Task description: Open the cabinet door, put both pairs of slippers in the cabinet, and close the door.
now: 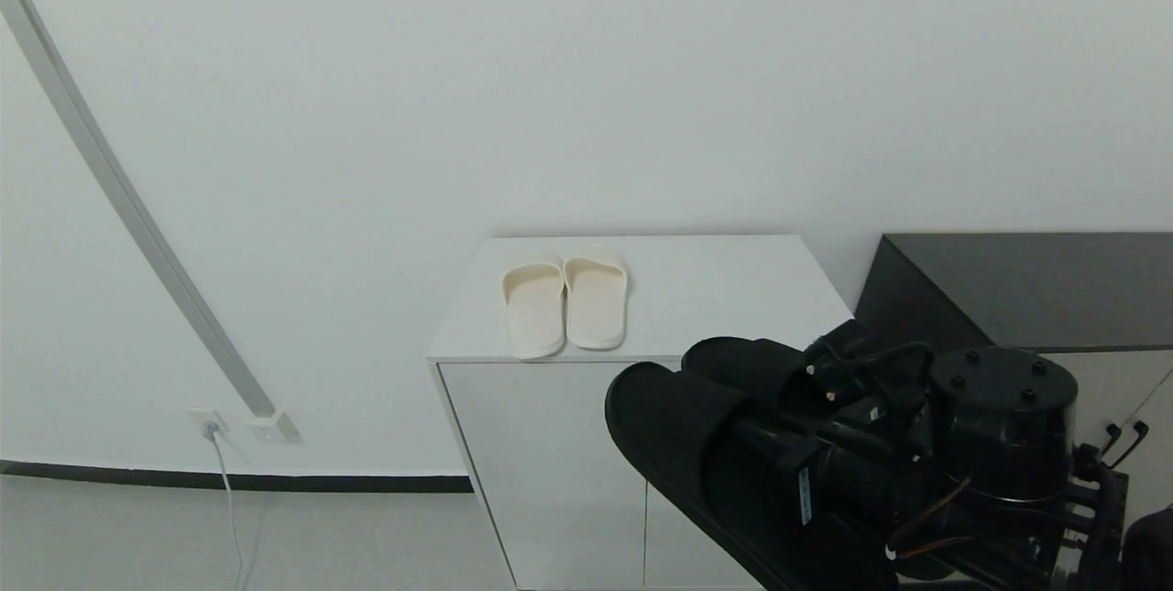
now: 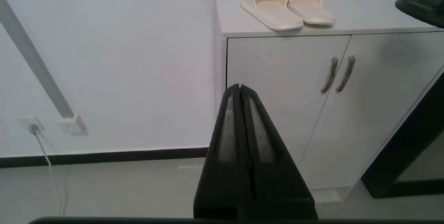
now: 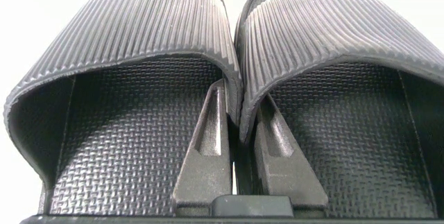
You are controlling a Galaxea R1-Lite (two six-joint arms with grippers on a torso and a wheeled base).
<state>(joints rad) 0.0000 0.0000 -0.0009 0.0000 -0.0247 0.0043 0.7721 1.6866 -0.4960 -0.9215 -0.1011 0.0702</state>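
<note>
1. The white cabinet (image 1: 541,444) stood with both doors shut, its two handles (image 2: 338,73) side by side at the seam.
2. The cream slippers (image 1: 564,302) lay paired on the cabinet top, toward its 9 o'clock end in the head view, with their toes at 12 o'clock toward the wall.
3. The right gripper (image 3: 239,158) was grasping the black slippers (image 1: 683,412), one finger inside each shoe, pinching the inner walls together. The pair hung in the air at about 4 o'clock from the cream pair, before the cabinet front.
4. The left gripper (image 2: 241,134) was clenched on nothing and faced the doors, well apart from them.
5. The door-opening step seemed to be in hand. The next move probably called for the left gripper to spread, take a handle, and swing the door clear of the held pair.
</note>
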